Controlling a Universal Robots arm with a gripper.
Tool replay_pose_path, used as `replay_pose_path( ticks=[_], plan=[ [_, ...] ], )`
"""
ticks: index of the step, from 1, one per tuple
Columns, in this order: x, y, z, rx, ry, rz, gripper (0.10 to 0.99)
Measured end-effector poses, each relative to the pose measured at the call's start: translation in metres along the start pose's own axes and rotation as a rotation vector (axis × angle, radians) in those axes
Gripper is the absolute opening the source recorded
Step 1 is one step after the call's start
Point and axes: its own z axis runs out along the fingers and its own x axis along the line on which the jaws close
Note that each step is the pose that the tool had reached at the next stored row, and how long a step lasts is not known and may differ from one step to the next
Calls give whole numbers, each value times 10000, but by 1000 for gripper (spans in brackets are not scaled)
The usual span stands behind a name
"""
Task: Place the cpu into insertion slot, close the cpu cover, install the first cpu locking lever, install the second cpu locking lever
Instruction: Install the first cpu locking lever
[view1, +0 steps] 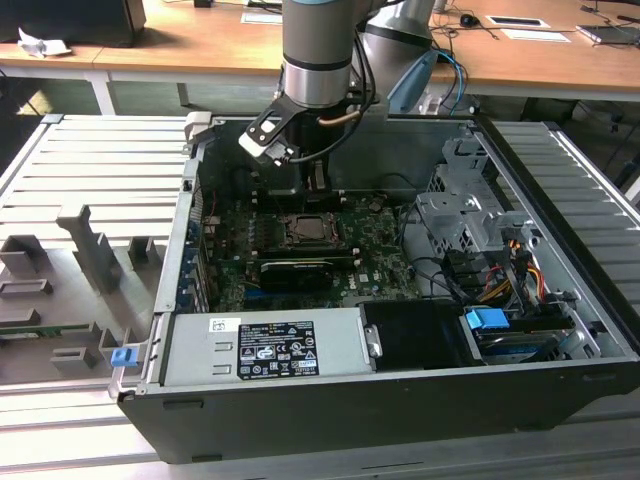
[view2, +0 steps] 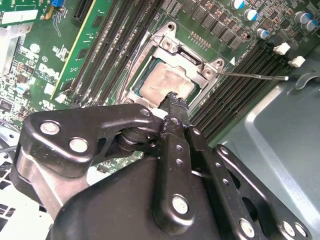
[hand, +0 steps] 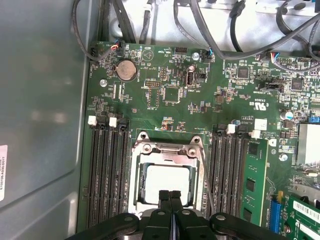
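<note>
An open dark case lies on a grey slatted metal worktop, with grey holders and a small blue clip on the slats toward the exterior view's left. Just inside the case's near wall sits a grey labelled box, and beyond it the green board lies flat on the case floor. The slot is in the middle of the board between rows of black memory sockets. The cpu sits in the slot with its dull silver top up, and the cover lies flat around it. A thin lever stands out from the slot's corner across the memory sockets. The end effector hangs over the cpu's edge with its two black fingers pressed together and nothing between them; whether the tips touch the cpu cannot be told. Behind the case, wooden worktops run across the room, carrying papers.
</note>
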Motion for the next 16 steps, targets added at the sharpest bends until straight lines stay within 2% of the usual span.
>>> replay_pose_path(
  ticks=[16],
  plan=[
    [0,1,-38,-1,0,-1,106]
  ],
)
